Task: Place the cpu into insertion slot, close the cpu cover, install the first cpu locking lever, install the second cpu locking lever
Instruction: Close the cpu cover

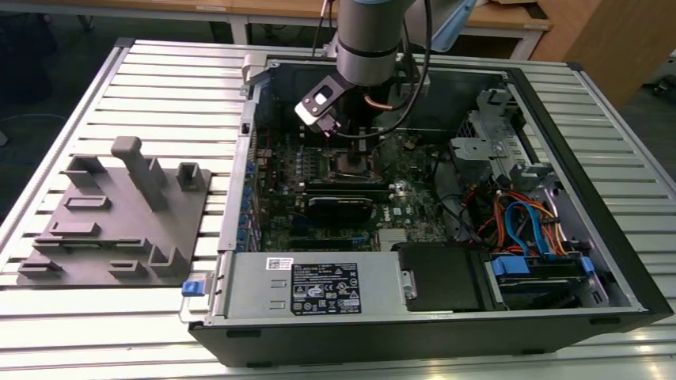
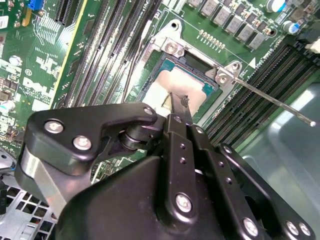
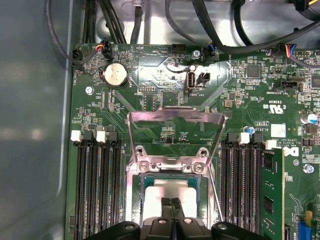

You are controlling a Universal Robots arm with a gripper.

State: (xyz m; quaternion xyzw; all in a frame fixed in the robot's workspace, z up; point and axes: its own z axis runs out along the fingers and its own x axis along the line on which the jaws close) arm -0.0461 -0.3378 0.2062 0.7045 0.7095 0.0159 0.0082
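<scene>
We read the step in hand as seating the cpu (image 3: 161, 192). It lies flat in the insertion slot (image 3: 134, 197), its dull silver top showing in both wrist views. The cpu cover (image 3: 175, 114) stands swung up on its hinge at the slot's far edge, not yet closed. The jaws are pressed together with nothing between them, and their fingertips (image 2: 179, 106) hang right over the chip's top, near one edge; whether they touch it we cannot tell. In the exterior view the arm (image 1: 370, 39) reaches down into the open computer case (image 1: 634, 269), which lies on the slatted worktop (image 1: 158, 71). There the slot sits at about 10 o'clock from the case's middle, with the long black card (image 1: 338, 208) at 6 o'clock from it and a grey fixture plate (image 1: 116, 229) out at 9 o'clock, well apart. To do this well, we judge, any push on the chip should be light and straight down, never a sideways drag, since a slid chip could harm the contacts beneath. We would want all four edges level with the slot's rim. One thin locking lever (image 2: 272, 99) juts out free beside the slot, and the jaws should keep clear of it and of the raised cover.
</scene>
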